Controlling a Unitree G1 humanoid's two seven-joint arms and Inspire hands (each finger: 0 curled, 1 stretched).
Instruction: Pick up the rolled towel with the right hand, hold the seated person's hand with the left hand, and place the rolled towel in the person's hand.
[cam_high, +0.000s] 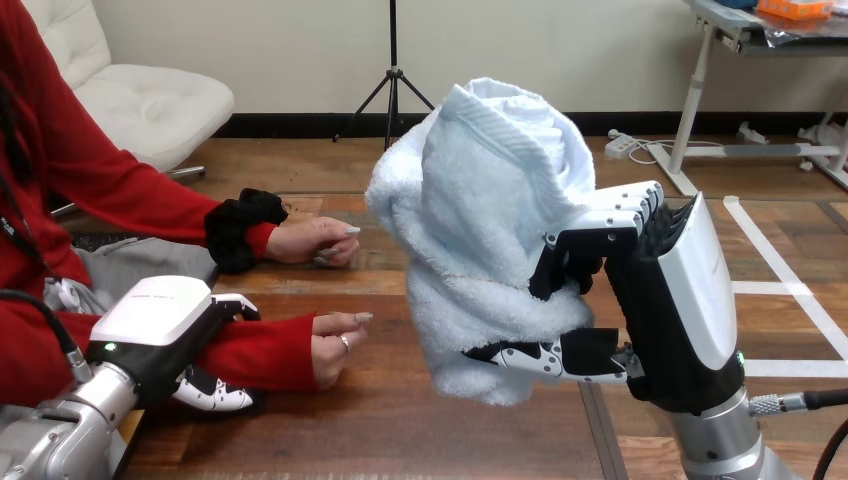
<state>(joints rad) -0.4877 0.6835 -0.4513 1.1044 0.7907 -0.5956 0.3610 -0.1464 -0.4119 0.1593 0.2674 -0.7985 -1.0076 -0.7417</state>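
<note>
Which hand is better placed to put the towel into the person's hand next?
The right hand: it grips the rolled towel, while the left hand is curled round the person's forearm.

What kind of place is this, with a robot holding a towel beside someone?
Probably a test setup for robot care work: at a wooden table, the right hand grips a rolled towel while the left hand clasps a seated person's forearm.
</note>
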